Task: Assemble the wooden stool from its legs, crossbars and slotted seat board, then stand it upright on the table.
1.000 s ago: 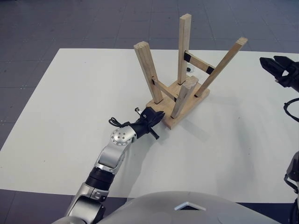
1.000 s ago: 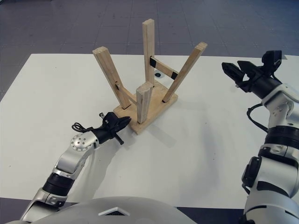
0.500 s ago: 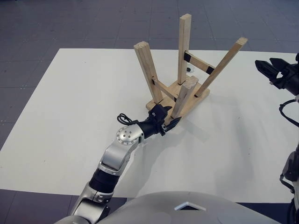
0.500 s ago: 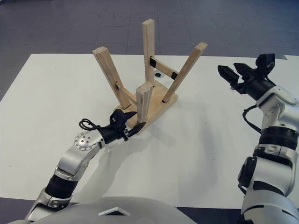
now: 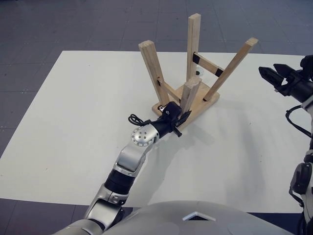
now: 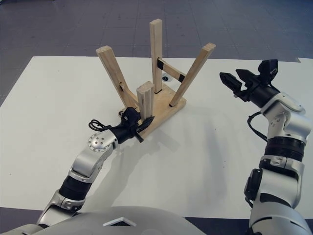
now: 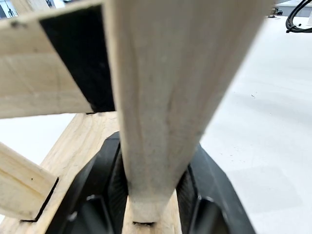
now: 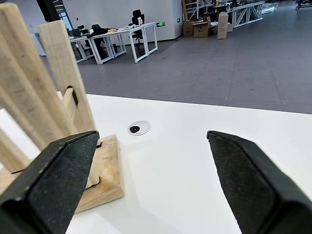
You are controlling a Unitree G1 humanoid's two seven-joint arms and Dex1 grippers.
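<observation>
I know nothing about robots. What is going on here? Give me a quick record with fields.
Stool: upside down on the white table, seat board flat, legs pointing up, crossbars joining them.
Left gripper: fingers closed around the base of the near leg.
Right gripper: fingers open, in the air to the right of the stool, touching nothing.
Task state: stool not yet standing upright.

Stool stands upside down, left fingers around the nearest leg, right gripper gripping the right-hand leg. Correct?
Not quite: the right gripper is open and hangs clear of the stool, touching no leg, as the right eye view shows. The rest holds.
</observation>
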